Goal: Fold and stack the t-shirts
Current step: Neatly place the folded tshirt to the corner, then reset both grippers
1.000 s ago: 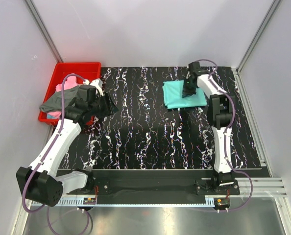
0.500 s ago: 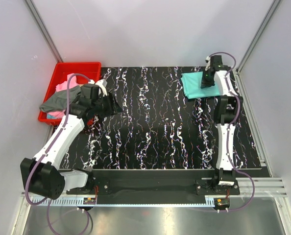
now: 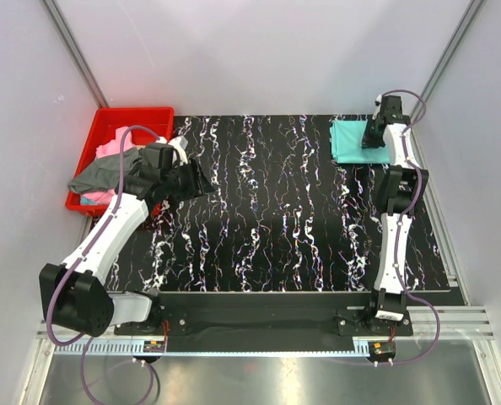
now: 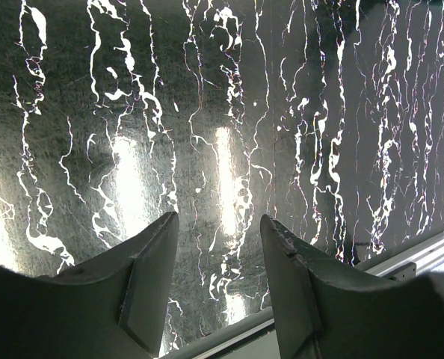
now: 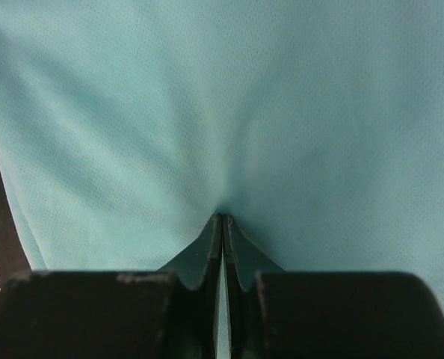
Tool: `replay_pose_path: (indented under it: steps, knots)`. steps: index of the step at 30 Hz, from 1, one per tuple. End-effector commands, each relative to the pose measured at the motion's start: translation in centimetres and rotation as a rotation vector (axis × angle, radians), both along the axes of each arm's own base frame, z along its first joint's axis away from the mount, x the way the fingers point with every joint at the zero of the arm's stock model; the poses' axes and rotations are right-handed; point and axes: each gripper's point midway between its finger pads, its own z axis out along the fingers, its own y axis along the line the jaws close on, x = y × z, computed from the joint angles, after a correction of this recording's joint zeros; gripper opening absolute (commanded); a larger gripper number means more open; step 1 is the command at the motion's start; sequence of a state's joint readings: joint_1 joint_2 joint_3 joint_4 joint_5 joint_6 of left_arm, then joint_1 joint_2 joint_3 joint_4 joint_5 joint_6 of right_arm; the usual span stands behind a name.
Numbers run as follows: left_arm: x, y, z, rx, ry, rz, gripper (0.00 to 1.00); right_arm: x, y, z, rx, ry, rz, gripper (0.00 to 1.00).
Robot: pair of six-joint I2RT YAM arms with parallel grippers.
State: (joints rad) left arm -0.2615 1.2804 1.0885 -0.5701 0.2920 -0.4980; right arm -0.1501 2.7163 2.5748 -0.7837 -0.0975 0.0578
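Teal t-shirt (image 3: 350, 143) lay folded beneath the right gripper (image 3: 374, 135), seen from above; the grey t-shirt (image 3: 97, 175) and pink t-shirt (image 3: 107, 148) sat in the red bin (image 3: 107, 115) beside the left gripper (image 3: 191, 179). Left wrist: gripper released, parted over the surface (image 4: 222, 90). Right wrist: gripper clenched, pinching the teal t-shirt.

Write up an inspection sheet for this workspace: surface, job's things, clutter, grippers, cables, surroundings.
Surface: black marbled mat, lying flat.
Job's things: folded teal t-shirt at the mat's far right corner; pink t-shirt and dark grey t-shirt in the red bin, the grey one reaching over its left rim.
Clutter: nothing seen.
Grippers: left gripper open and empty over bare mat; right gripper shut, pinching the teal t-shirt.
Cables: purple cables loop along both arms; the left one crosses over the bin in the top view.
Surroundings: white walls with metal corner posts.
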Motion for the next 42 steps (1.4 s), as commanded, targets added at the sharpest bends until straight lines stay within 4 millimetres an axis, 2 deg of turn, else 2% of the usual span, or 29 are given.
replay_pose_path:
  steps: [1,4,10,12,13,14,15,16,17,19,20,21,22,23,24,25,26,27,28,29,30,31,33,34,36,37,39,40,42]
  knots:
    - [1.1,-0.5,2.7,-0.037,-0.082,-0.015,0.53,-0.4,-0.9,-2.3,0.034,0.034,-0.014,0.08]
    - [1.1,-0.6,2.9,-0.040,-0.086,-0.015,0.54,-0.3,-0.7,-1.8,0.028,0.017,0.022,0.09]
    - [1.1,-1.1,3.4,-0.064,-0.093,-0.033,0.54,0.6,0.3,2.2,0.050,-0.066,0.092,0.11]
    - [1.1,-1.3,3.7,-0.074,-0.106,-0.042,0.55,0.7,0.2,5.1,0.054,-0.110,0.073,0.15]
    - [1.0,-1.4,4.1,-0.076,-0.117,-0.050,0.55,0.6,0.4,5.9,0.063,-0.119,0.065,0.22]
    - [1.0,-1.4,4.4,-0.080,-0.128,-0.057,0.55,0.6,0.8,8.9,0.079,-0.167,0.059,0.26]
    - [1.0,-1.5,5.2,-0.090,-0.154,-0.061,0.55,0.6,0.9,10.4,0.081,-0.192,0.054,0.32]
    - [1.0,-1.6,5.8,-0.096,-0.178,-0.071,0.55,0.0,1.4,10.6,0.085,-0.179,0.051,0.43]
    - [1.1,-1.8,6.7,-0.107,-0.210,-0.088,0.56,-0.6,1.5,14.0,0.077,-0.223,0.036,0.49]
    - [1.5,-2.0,8.5,-0.125,-0.274,-0.099,0.57,-2.3,2.3,14.9,0.078,-0.196,0.020,0.63]
    - [1.9,-2.2,10.1,-0.135,-0.324,-0.107,0.57,-3.5,2.6,18.1,0.084,-0.228,-0.004,0.70]
    - [1.8,-2.4,10.8,-0.145,-0.339,-0.121,0.57,-5.4,3.4,17.6,0.104,-0.170,-0.010,0.76]
    - [1.9,-2.5,11.7,-0.150,-0.363,-0.131,0.58,-7.0,4.1,20.7,0.108,-0.202,-0.010,0.83]
    - [1.9,-2.7,13.0,-0.162,-0.396,-0.143,0.59,-8.2,5.4,21.3,0.125,-0.187,-0.021,0.95]
    - [1.6,-3.0,13.9,-0.180,-0.422,-0.165,0.59,-10.5,6.6,19.8,0.145,-0.107,-0.016,0.99]
    - [1.6,-3.1,14.6,-0.196,-0.434,-0.165,0.60,-11.9,7.5,20.1,0.155,-0.087,-0.014,1.00]
    - [1.4,-3.2,15.2,-0.213,-0.447,-0.167,0.61,-14.1,9.7,22.5,0.164,-0.109,0.011,1.00]
    - [1.2,-3.3,16.0,-0.228,-0.472,-0.173,0.62,-15.8,10.7,22.5,0.168,-0.080,0.019,1.00]
    - [0.9,-3.4,16.4,-0.236,-0.488,-0.184,0.63,-17.9,12.2,20.7,0.171,-0.019,0.032,1.00]
    - [0.7,-3.4,17.2,-0.245,-0.528,-0.192,0.66,-19.9,13.4,22.8,0.198,-0.061,0.041,1.00]
    - [0.0,-3.2,17.6,-0.250,-0.555,-0.192,0.66,-21.7,14.7,21.1,0.226,-0.020,0.051,1.00]
    - [-0.3,-3.1,17.8,-0.253,-0.571,-0.189,0.68,-23.5,16.0,23.2,0.293,-0.066,0.085,1.00]
    - [-1.6,-2.8,19.0,-0.261,-0.616,-0.200,0.77,-26.0,17.9,22.3,0.369,-0.044,0.100,1.00]
    - [-2.1,-2.7,19.1,-0.260,-0.618,-0.201,0.82,-27.7,18.6,24.1,0.408,-0.080,0.110,1.00]
    - [-3.5,-2.3,18.8,-0.244,-0.587,-0.209,0.96,-29.8,19.3,23.6,0.449,-0.077,0.136,1.00]
    - [-4.0,-2.3,18.9,-0.239,-0.578,-0.221,0.99,-31.2,19.5,25.2,0.483,-0.127,0.139,1.00]
    - [-5.4,-2.5,17.8,-0.241,-0.530,-0.257,0.99,-32.6,19.4,25.0,0.503,-0.150,0.127,1.00]
    - [-5.8,-2.5,16.5,-0.242,-0.501,-0.267,0.99,-33.9,19.5,26.3,0.521,-0.201,0.141,1.00]
    - [-6.9,-2.4,15.8,-0.235,-0.502,-0.282,0.99,-35.2,19.2,25.4,0.514,-0.207,0.136,1.00]
